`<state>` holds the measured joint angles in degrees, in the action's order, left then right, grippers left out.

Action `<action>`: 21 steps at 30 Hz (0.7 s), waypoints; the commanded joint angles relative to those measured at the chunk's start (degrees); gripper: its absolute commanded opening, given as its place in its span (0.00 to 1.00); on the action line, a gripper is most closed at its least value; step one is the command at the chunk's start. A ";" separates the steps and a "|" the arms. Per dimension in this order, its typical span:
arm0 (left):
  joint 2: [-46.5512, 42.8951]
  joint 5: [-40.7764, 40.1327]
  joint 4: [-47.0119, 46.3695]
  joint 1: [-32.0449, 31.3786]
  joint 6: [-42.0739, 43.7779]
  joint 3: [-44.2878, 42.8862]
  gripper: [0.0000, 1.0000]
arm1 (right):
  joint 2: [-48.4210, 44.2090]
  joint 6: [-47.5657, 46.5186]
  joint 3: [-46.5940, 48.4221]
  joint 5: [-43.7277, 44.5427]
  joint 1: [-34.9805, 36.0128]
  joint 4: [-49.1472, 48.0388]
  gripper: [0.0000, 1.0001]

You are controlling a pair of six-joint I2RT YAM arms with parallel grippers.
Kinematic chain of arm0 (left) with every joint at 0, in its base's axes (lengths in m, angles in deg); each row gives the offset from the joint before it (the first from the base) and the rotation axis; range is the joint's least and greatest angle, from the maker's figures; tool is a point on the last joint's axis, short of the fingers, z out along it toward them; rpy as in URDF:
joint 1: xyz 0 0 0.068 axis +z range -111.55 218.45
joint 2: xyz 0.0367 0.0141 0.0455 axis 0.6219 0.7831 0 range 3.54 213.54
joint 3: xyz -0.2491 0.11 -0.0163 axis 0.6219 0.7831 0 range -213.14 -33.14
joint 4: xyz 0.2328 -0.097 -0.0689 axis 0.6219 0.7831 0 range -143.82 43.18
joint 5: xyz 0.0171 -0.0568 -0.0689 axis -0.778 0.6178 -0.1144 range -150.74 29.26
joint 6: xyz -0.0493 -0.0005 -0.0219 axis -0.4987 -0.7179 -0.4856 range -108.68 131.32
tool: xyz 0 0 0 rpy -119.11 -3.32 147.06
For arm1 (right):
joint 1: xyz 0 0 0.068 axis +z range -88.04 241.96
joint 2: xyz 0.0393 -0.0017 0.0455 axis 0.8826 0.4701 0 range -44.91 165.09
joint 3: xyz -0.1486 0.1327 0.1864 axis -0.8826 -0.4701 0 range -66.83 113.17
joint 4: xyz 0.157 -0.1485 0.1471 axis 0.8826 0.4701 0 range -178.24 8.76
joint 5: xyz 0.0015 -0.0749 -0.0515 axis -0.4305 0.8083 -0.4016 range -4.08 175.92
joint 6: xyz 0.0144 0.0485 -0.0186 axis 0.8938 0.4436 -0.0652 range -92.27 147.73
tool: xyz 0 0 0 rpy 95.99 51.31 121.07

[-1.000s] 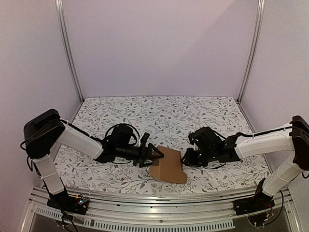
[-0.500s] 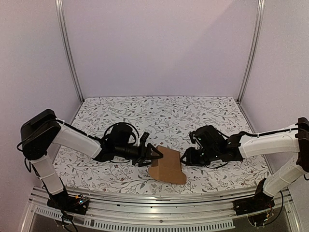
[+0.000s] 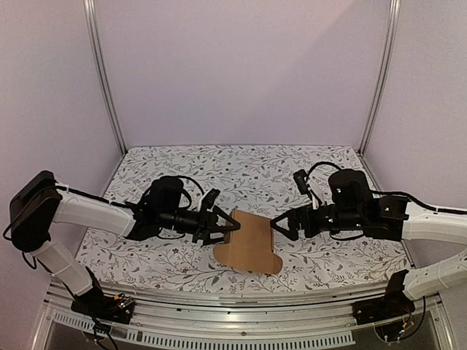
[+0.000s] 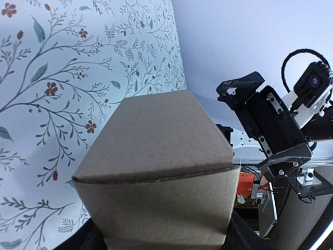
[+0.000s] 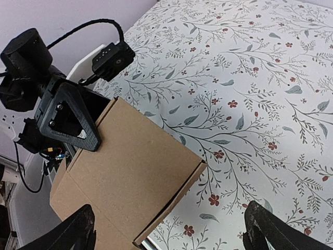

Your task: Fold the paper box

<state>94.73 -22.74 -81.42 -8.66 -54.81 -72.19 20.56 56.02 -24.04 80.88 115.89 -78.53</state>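
The paper box [image 3: 249, 244], a plain brown folded carton, sits near the table's front edge. My left gripper [image 3: 221, 224] is shut on its left end. In the left wrist view the box [image 4: 156, 156] fills the space between the dark fingers [image 4: 88, 240]. My right gripper [image 3: 281, 224] stands open just right of the box and does not touch it. In the right wrist view the box [image 5: 130, 177] lies ahead between the wide-spread fingertips [image 5: 78, 232], with one left finger [image 5: 70, 117] pressed on its far side.
The floral-patterned table [image 3: 241, 171] is walled by pale panels with metal posts [image 3: 102, 73] at the back corners. A metal rail [image 3: 233, 299] runs along the front edge, just below the box. Cables loop behind both wrists.
My right gripper has opened, let go of the box's right end and drawn back up and to the right. The left arm has shifted slightly left, keeping its hold on the box.
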 commanded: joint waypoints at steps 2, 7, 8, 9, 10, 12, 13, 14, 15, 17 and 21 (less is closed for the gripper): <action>-5.99 7.69 0.80 2.80 -1.74 2.19 0.50 | -5.47 -14.78 1.55 -5.71 0.01 1.35 0.99; -11.35 13.57 1.46 5.61 -2.78 3.68 0.50 | -8.89 -26.45 2.18 -11.92 0.24 0.88 0.99; -12.33 14.58 1.45 6.08 -3.39 3.93 0.50 | -9.68 -28.67 2.28 -12.80 0.63 0.86 0.99; -13.21 15.69 1.44 6.60 -3.90 4.09 0.50 | -10.23 -31.69 2.49 -12.99 1.34 0.90 0.99; -14.20 16.84 1.16 7.12 -4.48 4.43 0.50 | -10.60 -33.76 2.74 -12.77 2.25 1.04 0.99; -16.50 19.15 0.99 8.16 -5.51 4.82 0.50 | -11.74 -40.26 2.95 -10.54 5.09 1.04 0.99; -17.38 20.12 0.82 8.58 -6.11 4.97 0.49 | -12.20 -43.83 3.14 -8.12 6.86 1.08 0.99; -18.33 21.25 0.57 9.20 -6.58 5.27 0.49 | -12.40 -48.41 3.37 -5.41 8.68 1.06 0.99; -19.13 22.10 0.22 9.68 -7.23 5.49 0.49 | -12.62 -51.25 3.67 -2.06 10.62 1.01 0.99; -20.51 24.22 -0.49 10.52 -8.53 5.89 0.49 | -12.50 -57.79 4.22 7.40 14.34 0.71 0.99; -23.17 26.95 -0.12 11.71 -9.82 6.34 0.48 | -11.50 -73.30 3.96 22.03 21.85 -3.24 0.99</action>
<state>73.88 -0.88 -81.13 1.53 -62.37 -66.92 8.59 2.67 -21.03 84.99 131.89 -78.59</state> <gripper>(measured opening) 0.628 0.989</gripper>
